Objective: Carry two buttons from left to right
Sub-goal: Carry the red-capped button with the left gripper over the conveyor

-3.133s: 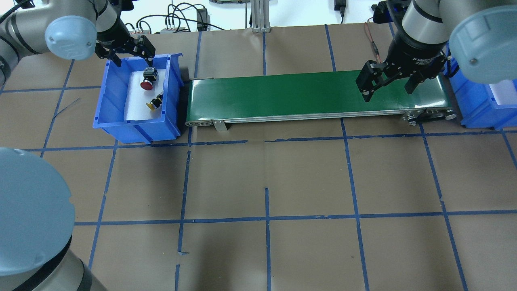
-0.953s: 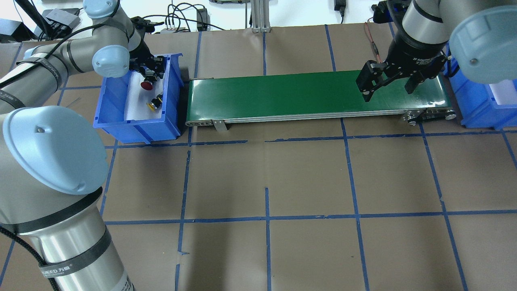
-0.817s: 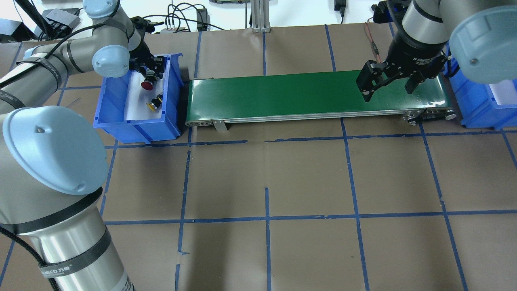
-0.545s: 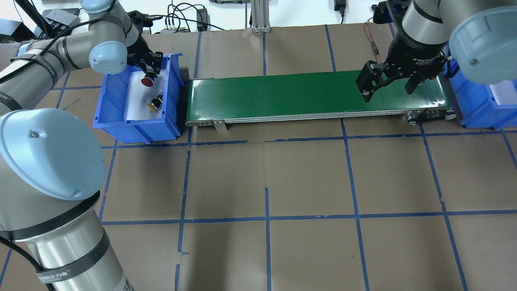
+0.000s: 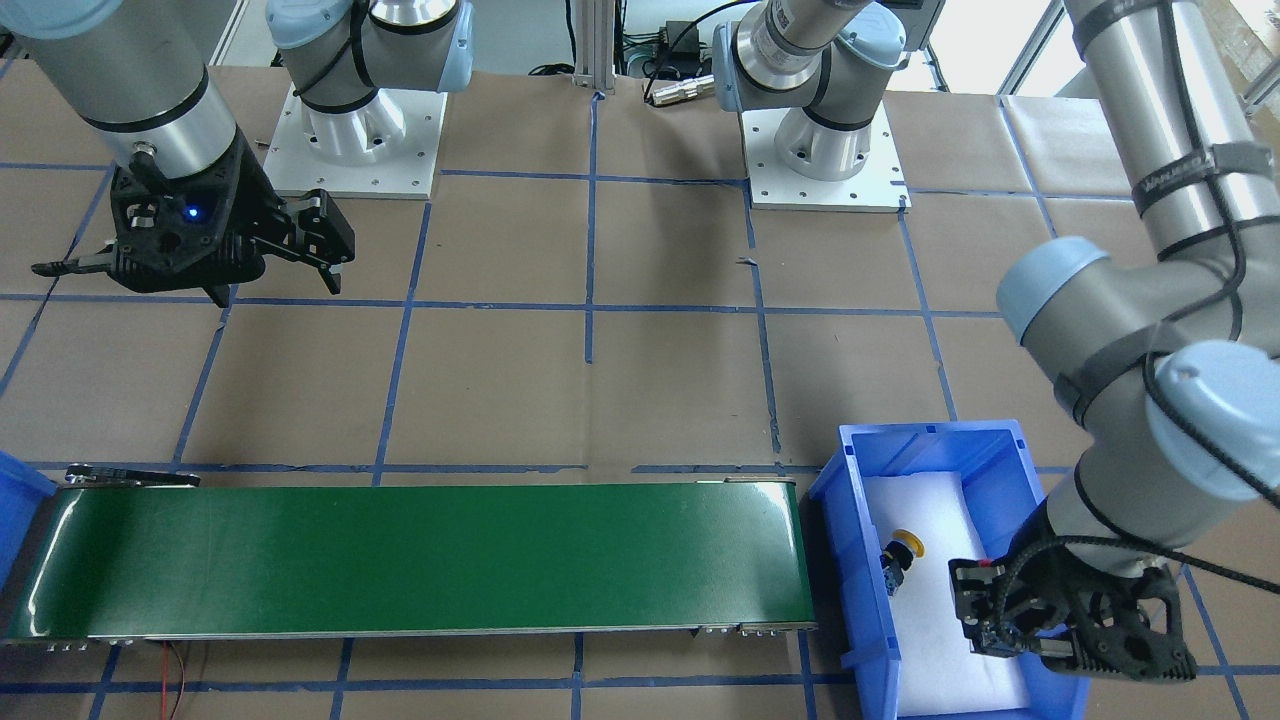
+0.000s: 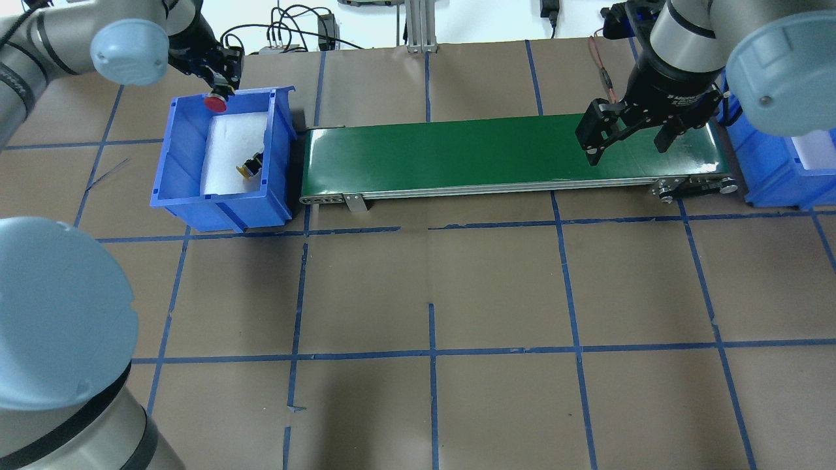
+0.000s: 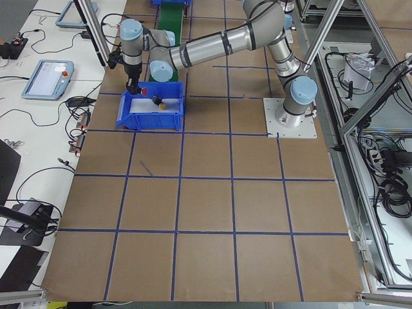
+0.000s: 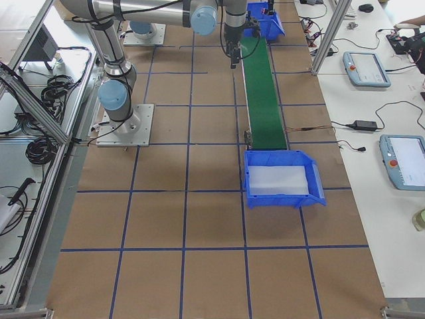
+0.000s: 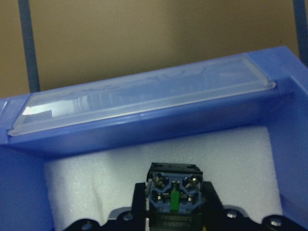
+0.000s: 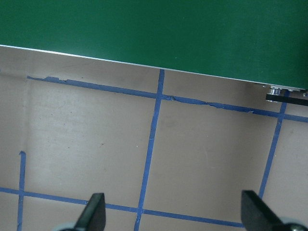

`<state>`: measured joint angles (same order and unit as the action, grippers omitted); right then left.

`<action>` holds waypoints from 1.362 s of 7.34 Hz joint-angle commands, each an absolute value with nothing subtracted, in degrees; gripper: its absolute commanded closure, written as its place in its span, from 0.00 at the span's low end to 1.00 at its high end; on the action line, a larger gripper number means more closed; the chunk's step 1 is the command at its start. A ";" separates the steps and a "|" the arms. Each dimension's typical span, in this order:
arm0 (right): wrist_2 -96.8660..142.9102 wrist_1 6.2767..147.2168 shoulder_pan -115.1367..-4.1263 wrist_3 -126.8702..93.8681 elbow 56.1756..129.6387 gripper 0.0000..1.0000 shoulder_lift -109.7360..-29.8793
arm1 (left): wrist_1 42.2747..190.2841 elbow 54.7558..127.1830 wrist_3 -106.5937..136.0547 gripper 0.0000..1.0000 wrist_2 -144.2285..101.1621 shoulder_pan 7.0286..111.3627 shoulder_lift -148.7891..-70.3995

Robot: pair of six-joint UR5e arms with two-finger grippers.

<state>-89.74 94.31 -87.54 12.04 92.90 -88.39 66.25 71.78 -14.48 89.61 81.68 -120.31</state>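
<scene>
My left gripper [image 6: 219, 90] is shut on the red button [image 6: 214, 102] and holds it in the air over the far rim of the left blue bin [image 6: 171, 186]. The left wrist view shows the button's black contact block [image 9: 173, 190] clamped between the fingers, above white foam. On that foam, the yellow button [image 6: 248, 168] lies on its side near the bin's belt-side wall, also visible in the front view [image 5: 898, 556]. My right gripper [image 6: 628, 138] hangs open over the bare table in front of the green belt's right part, with nothing between its fingertips [image 10: 94, 211].
A green conveyor belt [image 6: 457, 153] runs between the left bin and a second blue bin [image 6: 771, 173] with white foam at the right. Cables and an aluminium post stand along the far table edge. Brown paper with blue tape lines covers the table.
The left gripper came down into the bin, shut on the red button and lifted it up towards the bin's far rim. The yellow button and right arm have stayed put.
</scene>
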 commanded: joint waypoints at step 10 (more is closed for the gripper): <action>-89.74 94.31 -87.54 12.04 92.81 0.00 -88.42 | 72.44 70.58 7.72 0.84 92.90 97.81 -120.58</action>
